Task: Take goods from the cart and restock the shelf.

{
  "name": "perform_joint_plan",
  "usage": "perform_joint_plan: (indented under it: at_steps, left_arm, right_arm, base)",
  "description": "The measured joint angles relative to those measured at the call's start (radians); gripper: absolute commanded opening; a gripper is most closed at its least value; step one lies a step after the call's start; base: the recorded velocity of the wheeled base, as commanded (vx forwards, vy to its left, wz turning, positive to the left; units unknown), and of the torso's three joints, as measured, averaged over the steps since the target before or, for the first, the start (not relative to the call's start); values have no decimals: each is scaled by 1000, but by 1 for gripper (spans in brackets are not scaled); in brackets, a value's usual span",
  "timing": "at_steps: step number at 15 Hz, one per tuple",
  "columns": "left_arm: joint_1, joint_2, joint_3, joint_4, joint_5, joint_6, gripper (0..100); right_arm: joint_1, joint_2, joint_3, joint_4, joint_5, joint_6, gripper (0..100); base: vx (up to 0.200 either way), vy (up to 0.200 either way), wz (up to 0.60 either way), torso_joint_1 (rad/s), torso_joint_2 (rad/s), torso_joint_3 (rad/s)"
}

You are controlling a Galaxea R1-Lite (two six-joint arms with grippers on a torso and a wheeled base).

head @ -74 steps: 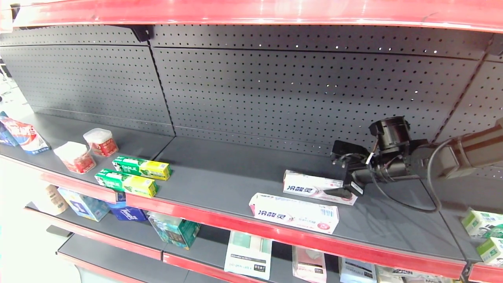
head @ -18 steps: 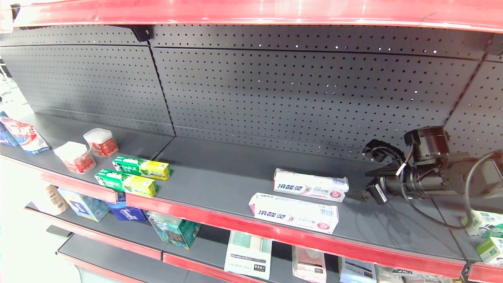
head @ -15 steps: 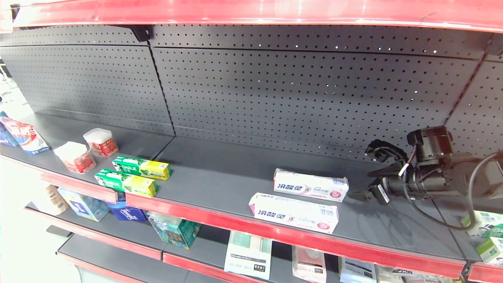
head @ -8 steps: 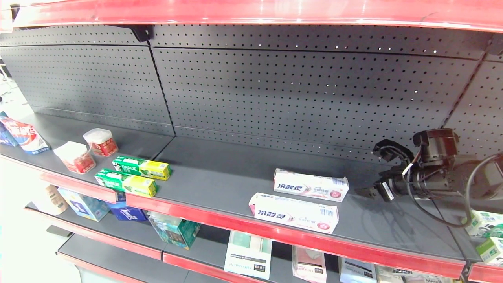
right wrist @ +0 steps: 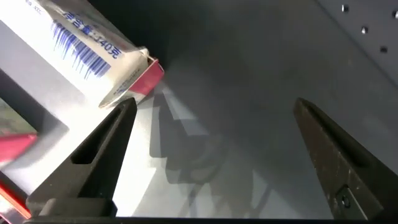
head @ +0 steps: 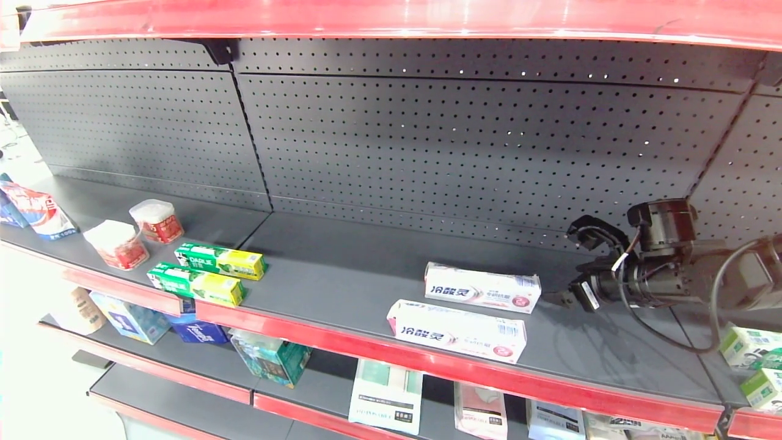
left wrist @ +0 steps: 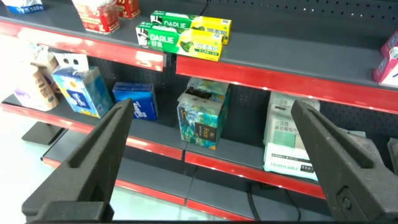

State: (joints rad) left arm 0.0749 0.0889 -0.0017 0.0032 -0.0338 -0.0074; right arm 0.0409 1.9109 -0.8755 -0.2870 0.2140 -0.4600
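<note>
Now with the right tool (head: pixel 559 294) spread apart, empty, a fingertip against the right end of the rear toothpaste box (head: pixel 482 287), laid lengthwise on the shelf (head: pixel 342 263), long axis toward the tool.

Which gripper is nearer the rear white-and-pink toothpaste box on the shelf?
Right. The right gripper is open with a fingertip against the rear toothpaste box's right end. The left gripper is farther away, open, held out in front and facing the lower shelves.

Black right hand (head: pixel 559 299) with cylindrical wrist (head: pixel 663 221), looping cables (head: pixel 713 305)
</note>
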Motion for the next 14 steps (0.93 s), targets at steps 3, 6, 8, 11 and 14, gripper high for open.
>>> perform_joint_plan:
  at_steps: [3,6,8,11,14]
  left_arm:
    - [0,0,0,0,0,0,100]
    - [0,0,0,0,0,0,100]
    - [0,0,0,0,0,0,100]
    - [0,0,0,0,0,0,100]
    - [0,0,0,0,0,0,100]
  right_arm:
    - [27,5,-3,-6,-1,5,100]
    - [44,9,-5,-6,-1,6,100]
    - [45,9,-5,-6,-1,6,100]
    - [46,9,-4,-7,-1,6,100]
    - [27,-1,4,-7,-1,6,100]
  base:
    - [0,0,0,0,0,0]
    - [0,0,0,0,0,0]
    - [0,0,0,0,0,0]
    - [0,0,0,0,0,0]
    - [0,0,0,0,0,0]
